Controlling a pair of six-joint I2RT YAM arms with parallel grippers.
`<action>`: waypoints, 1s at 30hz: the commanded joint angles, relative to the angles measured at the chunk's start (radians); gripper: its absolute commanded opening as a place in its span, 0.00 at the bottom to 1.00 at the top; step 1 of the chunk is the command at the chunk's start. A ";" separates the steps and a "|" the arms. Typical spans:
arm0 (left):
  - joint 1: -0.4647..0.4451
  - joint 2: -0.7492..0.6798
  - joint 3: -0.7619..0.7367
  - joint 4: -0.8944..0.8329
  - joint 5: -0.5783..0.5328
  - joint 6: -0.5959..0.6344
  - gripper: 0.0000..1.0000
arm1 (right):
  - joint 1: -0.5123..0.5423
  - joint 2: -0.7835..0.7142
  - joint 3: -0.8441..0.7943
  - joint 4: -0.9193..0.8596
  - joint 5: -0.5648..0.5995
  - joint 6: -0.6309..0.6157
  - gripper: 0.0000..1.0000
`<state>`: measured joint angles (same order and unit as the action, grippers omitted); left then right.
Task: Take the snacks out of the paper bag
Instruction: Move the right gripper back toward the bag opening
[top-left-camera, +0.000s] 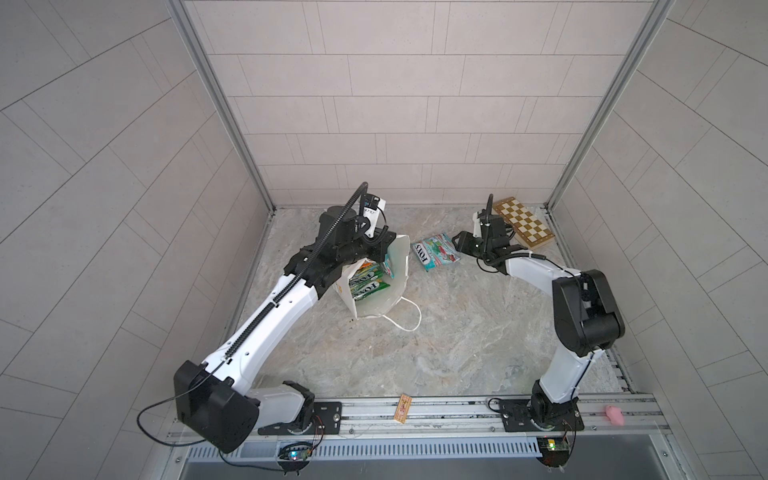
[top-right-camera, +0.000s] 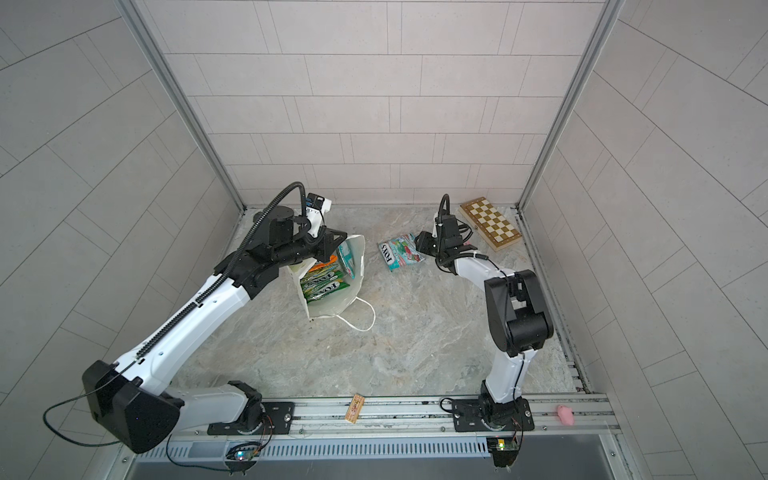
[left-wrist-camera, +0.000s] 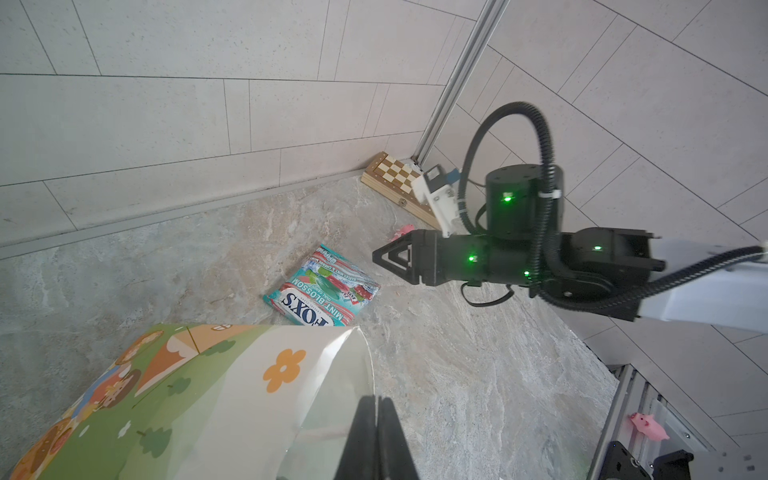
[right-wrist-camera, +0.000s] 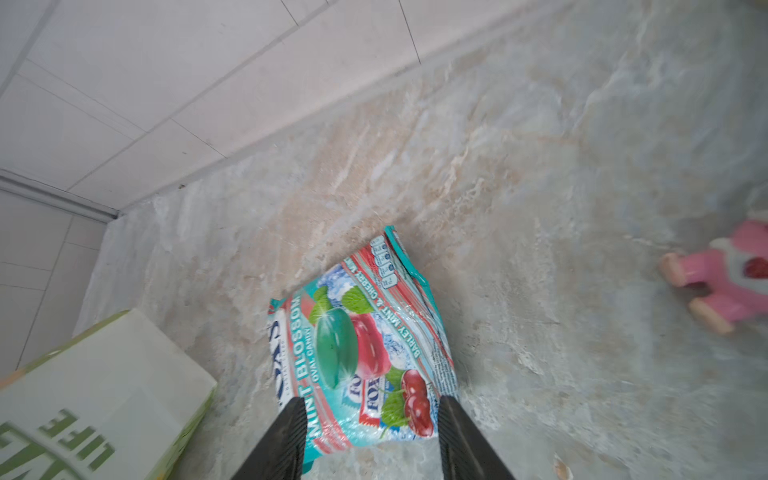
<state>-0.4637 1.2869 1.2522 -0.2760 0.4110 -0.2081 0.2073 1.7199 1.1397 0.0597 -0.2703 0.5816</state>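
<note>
Here the left gripper (left-wrist-camera: 378, 432) is pinched tight on the thin rim of the paper bag (top-left-camera: 376, 305). The bag is white and faintly glossy, with an orange flower on its face, and sits open-mouthed left of centre with a cord handle (top-left-camera: 409, 318) trailing on the table. Inside, flat glossy FOX'S packets stand on edge: yellow-green packets (top-left-camera: 368, 286), an orange packet (top-left-camera: 365, 264) and a teal packet (top-left-camera: 389, 266) against the right wall. A crinkled teal-red Mint Blossom packet (right-wrist-camera: 365, 353) lies flat on the veined stone-look tabletop (top-left-camera: 457, 332), just right of the bag. The right gripper (right-wrist-camera: 372, 400) hangs at its right edge with jaws well apart. A wooden chessboard (top-left-camera: 525, 226) and a pink toy (right-wrist-camera: 723, 286) crowd the back right corner, and broad bare stone lies toward the front.
</note>
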 joint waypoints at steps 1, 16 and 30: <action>-0.007 -0.001 -0.003 0.011 0.012 0.017 0.00 | 0.030 -0.120 -0.055 -0.034 -0.007 -0.072 0.53; -0.013 -0.006 -0.002 0.011 0.013 0.016 0.00 | 0.385 -0.486 -0.237 0.006 0.143 -0.138 0.52; -0.018 -0.003 -0.003 0.010 0.008 0.016 0.00 | 0.652 -0.402 -0.250 0.158 0.123 -0.084 0.44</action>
<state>-0.4740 1.2869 1.2518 -0.2768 0.4110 -0.2077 0.8288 1.2903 0.8829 0.1703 -0.1371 0.4828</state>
